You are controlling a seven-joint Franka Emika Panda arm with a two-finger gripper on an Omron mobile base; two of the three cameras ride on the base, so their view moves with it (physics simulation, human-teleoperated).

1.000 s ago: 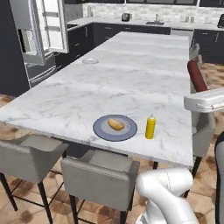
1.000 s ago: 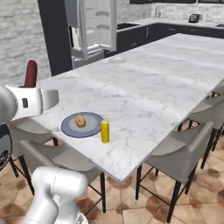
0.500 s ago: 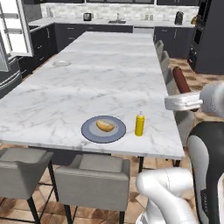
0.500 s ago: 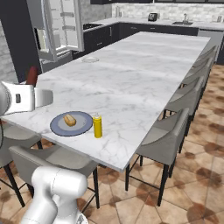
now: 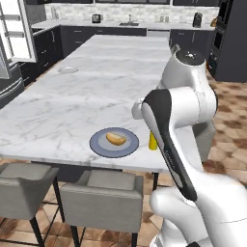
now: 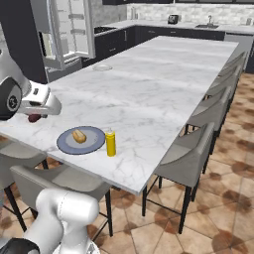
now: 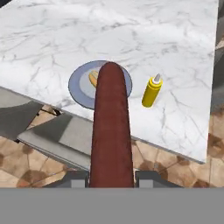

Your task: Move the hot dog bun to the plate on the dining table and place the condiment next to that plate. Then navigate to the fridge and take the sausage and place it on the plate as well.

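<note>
Fingers (image 7: 112,177) clamped on sausage (image 7: 111,131), held above floor short of tabletop (image 5: 72,103) edge. Hot dog bun (image 5: 116,139) lying on plate (image 5: 99,145) near tabletop's near edge. Condiment (image 6: 110,143) upright just beside plate, apart from rim.

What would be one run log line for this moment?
pincer: shut on sausage | bun: on plate | condiment: upright beside plate | sausage: not yet placed
</note>
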